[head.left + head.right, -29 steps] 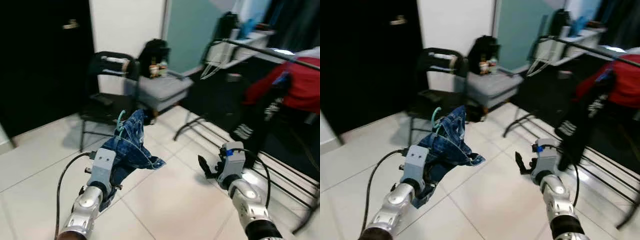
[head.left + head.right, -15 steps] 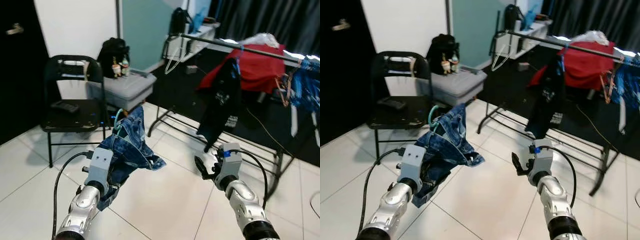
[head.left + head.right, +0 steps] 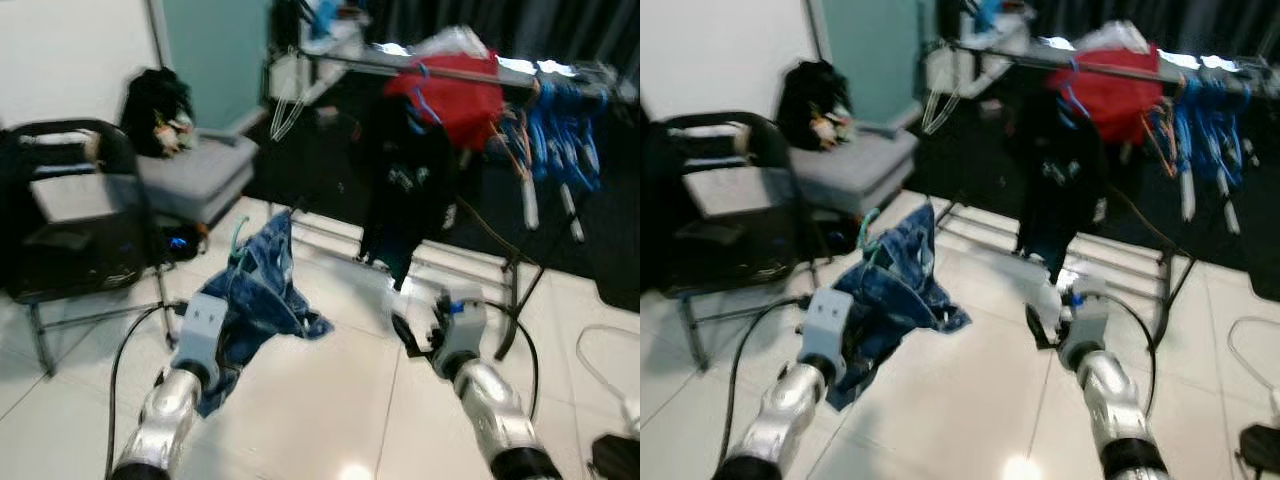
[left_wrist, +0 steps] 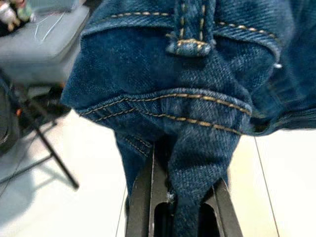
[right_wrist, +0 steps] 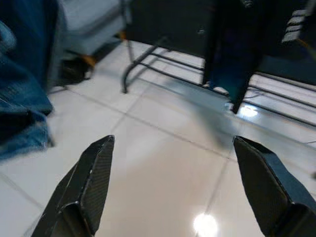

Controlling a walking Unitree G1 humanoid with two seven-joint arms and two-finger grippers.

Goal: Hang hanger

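A blue denim garment [image 3: 264,288] hangs on a teal hanger whose hook [image 3: 239,236] sticks up above it. My left gripper [image 3: 222,320] is shut on the denim low down; in the left wrist view the fabric [image 4: 187,108] is pinched between the black fingers [image 4: 142,197]. My right gripper [image 3: 408,330] is held out beside it, open and holding nothing, its fingers [image 5: 90,181] wide apart over the white tiles. Ahead stands the clothes rack, its rail [image 3: 350,64] carrying a black garment [image 3: 405,185] and several blue hangers [image 3: 560,130], with a red cloth lying behind it.
A black folding chair [image 3: 70,200] stands at the left, with a grey box [image 3: 195,175] and a black bag [image 3: 155,100] behind it. The rack's low bars [image 3: 470,265] run along the floor. A white cable [image 3: 610,350] lies at the right.
The whole view has swung to the right, so the rack now stands ahead and closer. Both arms keep the same pose, the left still holding the denim.
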